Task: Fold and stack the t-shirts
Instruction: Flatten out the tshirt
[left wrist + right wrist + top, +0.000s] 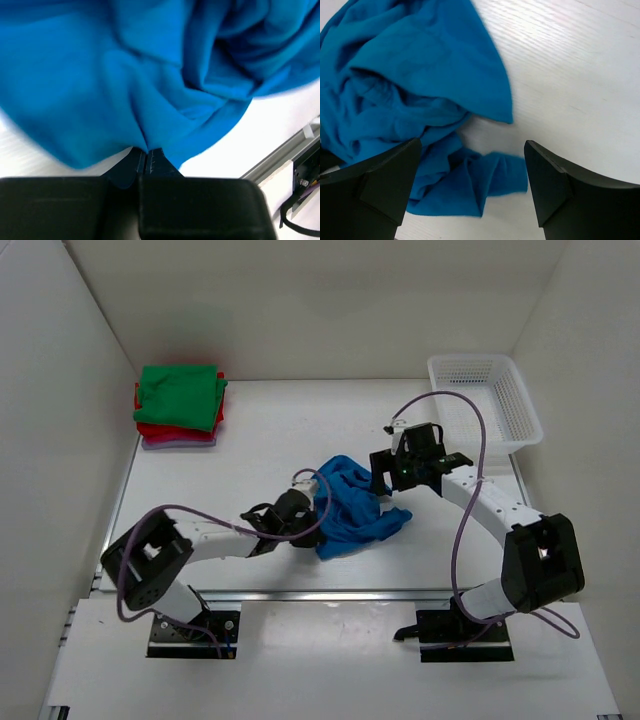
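You have the folded stack (180, 402) done; the blue t-shirt (350, 508) lies crumpled well to the right of it, not yet folded. Your left gripper (146, 152) is pinched closed on its edge, and your right gripper (472, 150) hangs wide and empty.

Blue t-shirt (100, 75) partly out of frame
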`<state>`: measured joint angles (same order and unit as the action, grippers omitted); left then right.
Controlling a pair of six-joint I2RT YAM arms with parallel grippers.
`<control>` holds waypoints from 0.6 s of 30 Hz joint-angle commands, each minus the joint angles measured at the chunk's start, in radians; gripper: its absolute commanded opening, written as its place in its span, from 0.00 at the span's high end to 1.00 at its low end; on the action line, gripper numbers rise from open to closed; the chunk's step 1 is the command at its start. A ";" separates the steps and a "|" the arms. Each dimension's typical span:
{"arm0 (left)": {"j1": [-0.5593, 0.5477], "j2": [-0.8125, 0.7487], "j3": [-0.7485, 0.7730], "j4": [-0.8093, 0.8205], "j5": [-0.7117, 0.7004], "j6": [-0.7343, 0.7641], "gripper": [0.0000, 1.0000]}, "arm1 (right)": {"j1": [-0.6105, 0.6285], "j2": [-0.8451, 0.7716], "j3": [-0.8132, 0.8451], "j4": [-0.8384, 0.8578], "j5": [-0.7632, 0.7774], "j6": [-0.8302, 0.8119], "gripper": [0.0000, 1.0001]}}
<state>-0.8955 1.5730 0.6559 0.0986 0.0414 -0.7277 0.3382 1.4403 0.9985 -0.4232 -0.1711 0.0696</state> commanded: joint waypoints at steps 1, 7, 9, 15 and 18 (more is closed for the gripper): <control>0.093 -0.177 -0.062 -0.085 0.021 0.062 1.00 | 0.044 -0.018 -0.029 0.104 -0.051 -0.028 0.18; 0.165 -0.261 -0.070 -0.194 0.057 0.135 1.00 | 0.056 0.126 -0.035 0.147 -0.096 0.009 0.19; 0.199 -0.304 -0.070 -0.230 0.048 0.142 1.00 | 0.074 0.160 -0.041 0.104 -0.042 0.013 0.41; 0.435 -0.467 0.008 -0.449 0.069 0.304 1.00 | 0.044 0.051 -0.052 0.064 0.025 0.024 1.00; 0.562 -0.553 0.091 -0.571 0.017 0.394 1.00 | -0.013 -0.063 -0.009 0.008 0.073 0.019 1.00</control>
<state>-0.4377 1.1236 0.6445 -0.3229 0.0952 -0.4675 0.3779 1.5139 0.9363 -0.3962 -0.1680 0.0826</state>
